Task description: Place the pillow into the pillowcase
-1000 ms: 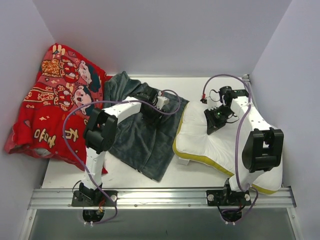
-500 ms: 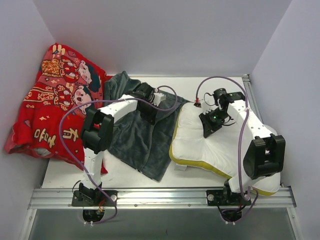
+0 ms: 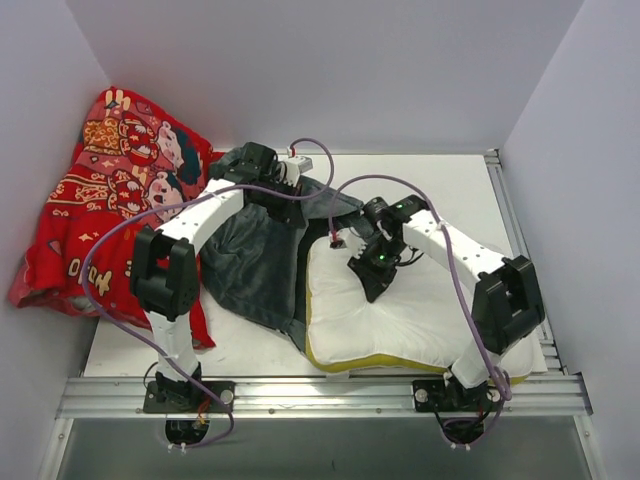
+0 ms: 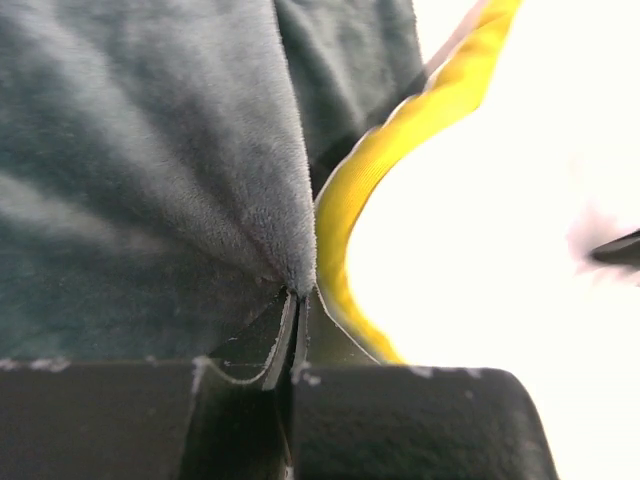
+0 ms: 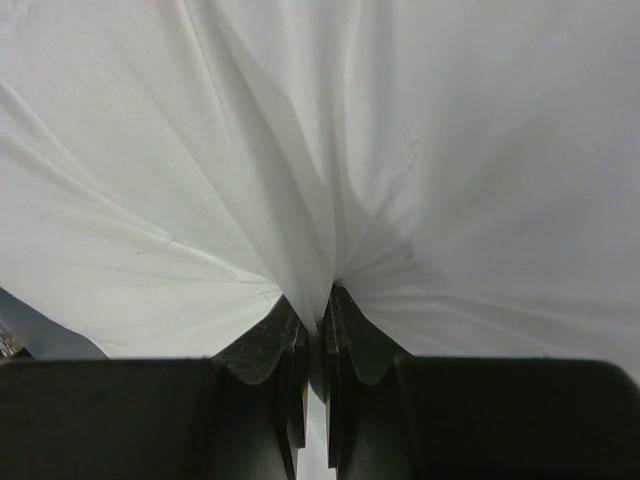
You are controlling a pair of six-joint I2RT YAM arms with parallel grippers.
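Since one second ago: pillow [image 3: 420, 320] has slid from the right side of the frame toward the centre. Its left edge still lies against the pillowcase [image 3: 250, 265], as it did before. Right arm has swung left with it. Left arm has drawn back toward the upper left, and the pillowcase is bunched higher under it.

Left gripper [image 3: 283, 200]: clenched on the pillowcase near that cloth's upper right edge. Left wrist view confirms this: left gripper [image 4: 292, 300] jaws are pressed together on a peak of grey plush pillowcase [image 4: 150, 160], with creases fanning out from the pinch. Yellow band [image 4: 375, 175] of the pillow runs just beside the pinch point, to its right. Whether band and plush touch there cannot be told.

Right gripper [image 3: 372, 285]: clenched on the pillow's top face, upper left part. Right wrist view: right gripper [image 5: 318, 300] jaws are closed on a fold of white pillow [image 5: 400, 150] fabric, with folds radiating upward from the grip.

Pillow position: lower centre-right of the top view, flat on the table. Yellow band [image 3: 390, 362] shows along the near and left edges. Pillow is outside the pillowcase.

Pillowcase position: centre-left, grey face up, crumpled. Its left edge is touching the red cloth [image 3: 110, 200], which sits in the upper left corner.
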